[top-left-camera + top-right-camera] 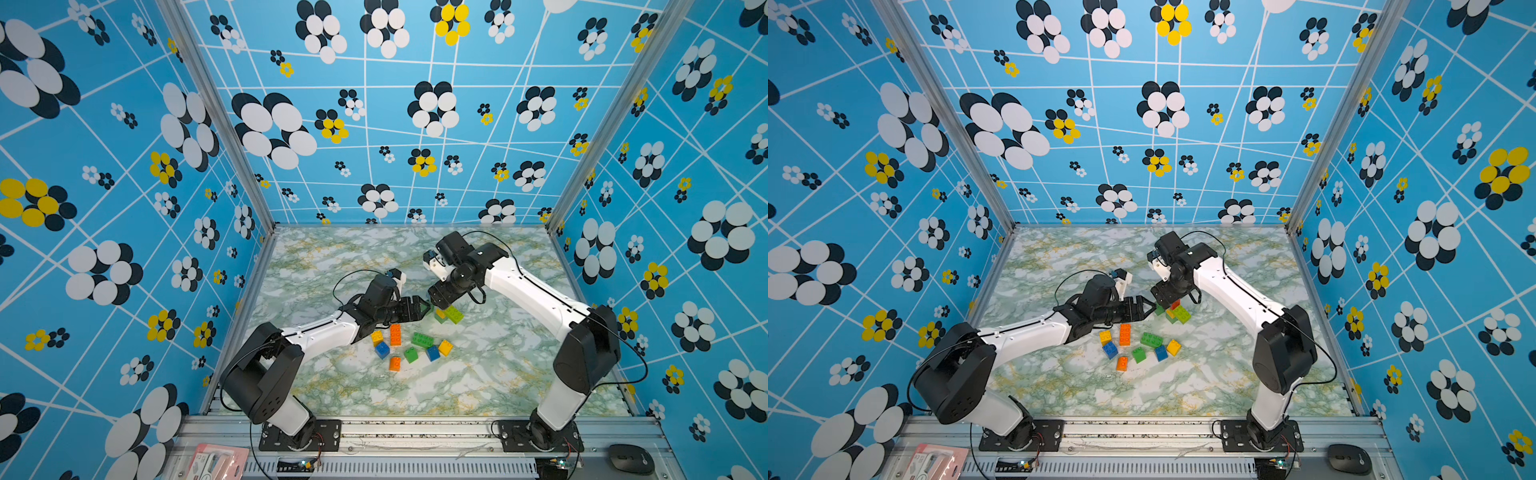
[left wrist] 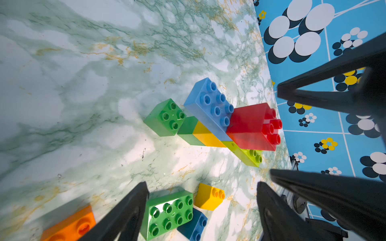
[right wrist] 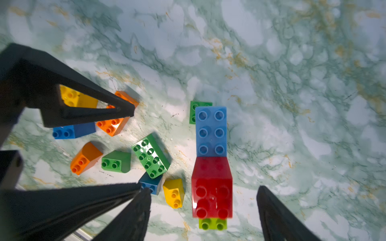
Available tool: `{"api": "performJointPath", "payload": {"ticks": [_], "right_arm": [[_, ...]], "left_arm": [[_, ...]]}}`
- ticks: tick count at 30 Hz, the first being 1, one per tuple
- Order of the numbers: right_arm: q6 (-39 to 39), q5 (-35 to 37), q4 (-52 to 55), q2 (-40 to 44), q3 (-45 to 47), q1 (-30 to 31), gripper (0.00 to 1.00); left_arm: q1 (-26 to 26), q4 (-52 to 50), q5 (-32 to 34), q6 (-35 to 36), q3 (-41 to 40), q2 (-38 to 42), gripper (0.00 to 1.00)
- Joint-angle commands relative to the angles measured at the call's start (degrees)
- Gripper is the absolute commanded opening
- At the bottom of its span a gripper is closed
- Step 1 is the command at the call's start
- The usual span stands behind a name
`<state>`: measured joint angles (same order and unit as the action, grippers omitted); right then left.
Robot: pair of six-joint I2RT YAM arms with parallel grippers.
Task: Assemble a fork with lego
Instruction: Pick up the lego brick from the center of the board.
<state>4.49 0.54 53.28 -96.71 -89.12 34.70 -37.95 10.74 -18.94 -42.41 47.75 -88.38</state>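
The joined lego [image 3: 211, 131] lies on the marble table: a light blue oblong brick, a red brick [image 3: 212, 196] on its end, and lime, yellow and green bricks beneath [image 2: 208, 137]. My right gripper [image 3: 203, 188] hangs open above the red brick, its jaws wide on either side and touching nothing. My left gripper [image 2: 202, 183] is open too, close beside the stack [image 1: 451, 313], with a loose green oblong brick [image 2: 169, 210] under it. Several loose lego bricks in orange, yellow, blue and green [image 1: 411, 349] lie nearer the front. In both top views the two grippers nearly meet [image 1: 1152, 305].
Patterned blue walls close in the table on three sides. An aluminium rail [image 1: 415, 432] runs along the front, with a black mouse [image 1: 631, 458] and a pink packet [image 1: 216, 461] on the ledge below it.
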Motion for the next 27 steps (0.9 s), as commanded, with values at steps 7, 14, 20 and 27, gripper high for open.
{"api": "performJointPath", "payload": {"ticks": [7,14,20,27], "right_arm": [[-16.75,15.98,-7.30,17.51,14.99,5.63,0.69],[-33.56,20.51,-9.23,21.89,25.80,20.75,0.59],[-42.25,19.58,-21.28,17.97,35.00,28.11,0.51],[-43.33,21.58,-29.14,10.35,37.70,28.46,0.48]], "left_arm": [[-3.16,-9.88,6.40,3.54,-2.28,8.45,0.84],[-7.59,-13.84,10.29,1.43,-9.03,16.90,0.82],[-9.25,-12.91,12.55,-2.43,-16.12,22.47,0.82],[-6.24,-7.48,8.47,-3.62,-18.84,21.65,0.83]]}}
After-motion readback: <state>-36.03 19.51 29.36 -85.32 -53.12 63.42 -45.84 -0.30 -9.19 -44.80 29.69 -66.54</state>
